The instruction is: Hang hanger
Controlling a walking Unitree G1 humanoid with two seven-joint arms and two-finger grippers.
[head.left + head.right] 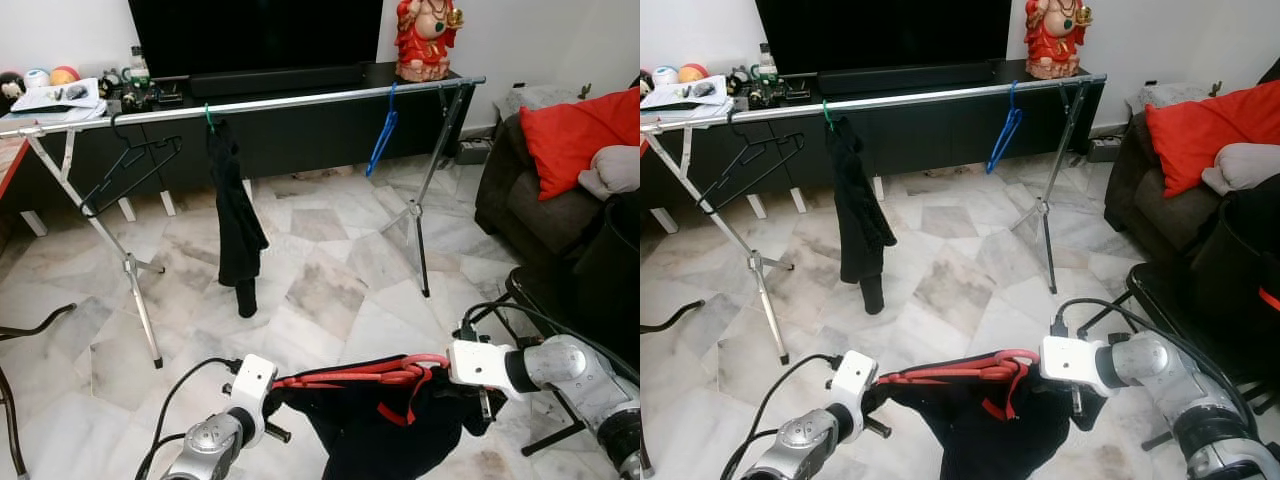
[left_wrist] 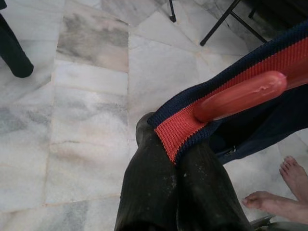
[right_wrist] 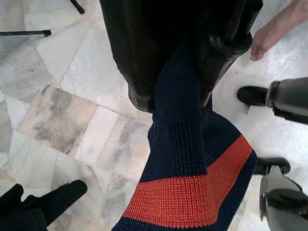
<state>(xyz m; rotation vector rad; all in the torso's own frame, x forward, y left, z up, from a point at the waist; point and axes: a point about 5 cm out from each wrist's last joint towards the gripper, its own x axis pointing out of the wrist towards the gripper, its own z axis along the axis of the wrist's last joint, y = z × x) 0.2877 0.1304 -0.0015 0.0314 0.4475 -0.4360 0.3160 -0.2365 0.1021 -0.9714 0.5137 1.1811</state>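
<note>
**Observer:** Garment (image 1: 390, 425), navy knit with red trim, hangs on a red hanger (image 1: 350, 374) stretched low between the 2 grippers. The rail (image 1: 300, 100) of the drying rack stands well apart from them, across the marble floor (image 1: 320, 270).

**Operator:** What does the step need?

**Observer:** My judgement: you carry the load to the rail, keep the hanger level, and raise its hook end above the bar. Aim for the bare stretch between the dark clothing (image 1: 235, 220) and the blue hanger (image 1: 382, 135); the black hangers (image 1: 130, 165) crowd the left end.

**Operator:** Claws?

**Observer:** Left gripper (image 2: 175, 161): fingers closed tight together, pinching the red-edged hem just beside the hanger's end. Right gripper (image 3: 178, 72): fingers clamped on a fold of the navy knit, the cloth trailing out from between them. Neither visibly grips the plastic itself, so you should expect the hanger to slide inside the cloth if 1 side dips.

**Operator:** Hazards?

**Observer:** Bare feet (image 2: 284, 192) of a person stand near you. Mind them when stepping off.
</note>
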